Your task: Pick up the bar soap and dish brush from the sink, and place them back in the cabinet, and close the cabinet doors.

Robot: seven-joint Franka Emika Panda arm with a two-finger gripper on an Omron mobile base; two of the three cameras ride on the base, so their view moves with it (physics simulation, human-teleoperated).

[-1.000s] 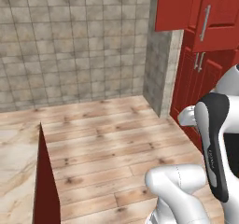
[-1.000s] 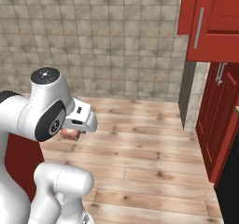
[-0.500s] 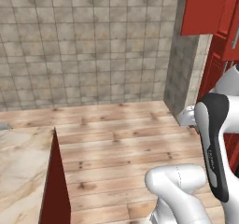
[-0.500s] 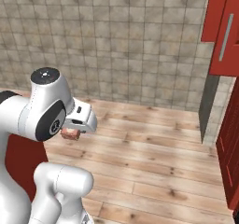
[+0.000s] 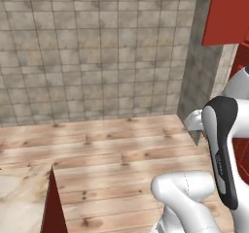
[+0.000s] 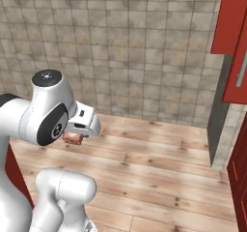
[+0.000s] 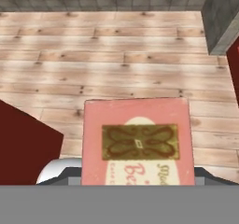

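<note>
My gripper (image 6: pixel 75 136) hangs in front of the arm's shoulder, shut on the bar soap (image 6: pixel 72 137). In the hand view the bar soap (image 7: pixel 136 143) is a pinkish block with a brown emblem on its pale face, sitting upright between the dark fingertips (image 7: pixel 68 176). Red cabinet panels show at the right edge (image 5: pixel 226 13) (image 6: pixel 230 28), one carrying a vertical silver handle (image 6: pixel 240 66). The sink and the dish brush are out of view.
A wooden floor (image 6: pixel 159 163) runs up to a tiled wall (image 5: pixel 97 52). A grey tiled pillar (image 5: pixel 194 91) juts out beside the cabinet. A low dark-red unit (image 5: pixel 51 212) with a pale stone top (image 5: pixel 14 198) stands at the lower left.
The whole picture has shifted: the base has moved, so the cabinet and pillar have slid toward the right edge of both base views. The soap stays held in the same pose.
</note>
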